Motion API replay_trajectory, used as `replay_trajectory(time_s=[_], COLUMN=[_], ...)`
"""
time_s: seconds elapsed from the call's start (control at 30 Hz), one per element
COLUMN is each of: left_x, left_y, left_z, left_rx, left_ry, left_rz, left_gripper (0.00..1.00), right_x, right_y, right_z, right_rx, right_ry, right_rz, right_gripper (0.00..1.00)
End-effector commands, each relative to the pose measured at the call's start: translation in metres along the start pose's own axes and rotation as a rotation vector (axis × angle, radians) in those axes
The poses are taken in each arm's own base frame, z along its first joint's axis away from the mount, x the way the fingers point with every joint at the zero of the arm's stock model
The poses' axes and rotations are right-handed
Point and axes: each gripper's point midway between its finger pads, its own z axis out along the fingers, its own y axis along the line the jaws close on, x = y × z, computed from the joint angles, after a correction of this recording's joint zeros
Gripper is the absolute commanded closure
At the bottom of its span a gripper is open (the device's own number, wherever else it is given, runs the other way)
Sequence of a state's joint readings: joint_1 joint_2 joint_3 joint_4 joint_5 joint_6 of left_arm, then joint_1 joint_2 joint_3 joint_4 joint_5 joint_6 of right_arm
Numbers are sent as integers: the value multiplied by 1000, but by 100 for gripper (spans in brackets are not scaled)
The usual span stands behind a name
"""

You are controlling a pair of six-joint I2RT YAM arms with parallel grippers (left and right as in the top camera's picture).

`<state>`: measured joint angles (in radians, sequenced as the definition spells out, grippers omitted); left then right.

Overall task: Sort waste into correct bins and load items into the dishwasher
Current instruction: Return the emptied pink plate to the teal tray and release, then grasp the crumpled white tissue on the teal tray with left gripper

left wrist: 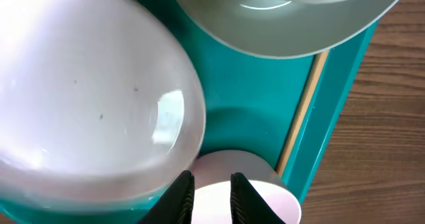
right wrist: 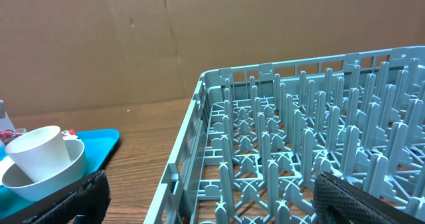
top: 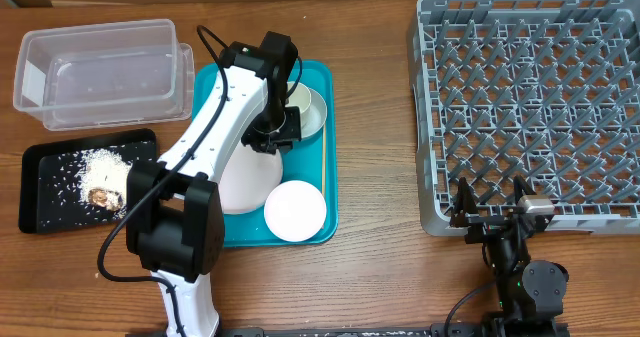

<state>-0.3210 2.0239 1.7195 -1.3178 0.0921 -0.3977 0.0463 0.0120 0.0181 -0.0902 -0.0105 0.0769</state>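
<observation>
Wooden tabletop (top: 380,277) carries a teal tray (top: 314,157) with the white tableware. Over the tray hangs the left gripper (left wrist: 211,196), its fingers slightly apart and gripping nothing, above the edge of the large plate. The small plate lies beside it and the bowl (left wrist: 279,24) beyond. Right of the tray, the right gripper (top: 492,214) gapes wide at the dish rack (top: 520,87).

Seen from above, the left arm (top: 215,117) hides part of the large plate (top: 245,189) and part of the bowl (top: 312,112). The dish rack (top: 530,107) runs off the right edge. In the black tray (top: 40,212) the scraps (top: 100,195) are too small to tell apart.
</observation>
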Motion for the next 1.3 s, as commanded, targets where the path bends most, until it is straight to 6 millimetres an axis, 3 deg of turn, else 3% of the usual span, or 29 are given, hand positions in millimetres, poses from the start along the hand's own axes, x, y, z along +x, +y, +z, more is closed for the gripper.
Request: replay_trajectory(time_s=[0.0, 0.3, 0.43, 0.47, 0.5, 0.53, 0.73, 1.0, 1.07, 1.17, 1.27], left_x=[-5, -9, -17, -21, -26, -31, -72, -111, -123, -132, -137], left_y=[4, 2, -3, -4, -5, -4, 3, -7, -6, 1, 17], left_z=[-7, -62, -85, -88, -90, -91, -102, -120, -127, -136, -135], left_rx=[-10, 7, 27, 30, 33, 27, -35, 76, 107, 173, 198], left_ry=[-9, -51, -113, -134, -156, -179, -364, -516, -557, -575, -562], left_rz=[-16, -24, -19, -18, -16, -16, -29, -48, -59, -81, -131], left_gripper=[78, 85, 78, 59, 24, 1, 0, 1, 9, 17, 12], right_x=[1, 1, 1, 1, 1, 1, 1, 1, 1, 1, 1], right_y=[-2, -2, -2, -2, -2, -2, -2, -2, -2, -2, -2], right_z=[0, 0, 0, 0, 0, 0, 0, 0, 0, 0, 0], right_rx=[9, 9, 9, 9, 9, 9, 9, 9, 9, 9, 9], right_ry=[-6, -6, -7, -7, -7, -6, -6, -6, -6, -6, -6], right_rz=[-6, -6, -6, -6, -6, -6, -6, -6, -6, -6, -6], right_gripper=[0, 0, 0, 0, 0, 0, 0, 0, 0, 0, 0])
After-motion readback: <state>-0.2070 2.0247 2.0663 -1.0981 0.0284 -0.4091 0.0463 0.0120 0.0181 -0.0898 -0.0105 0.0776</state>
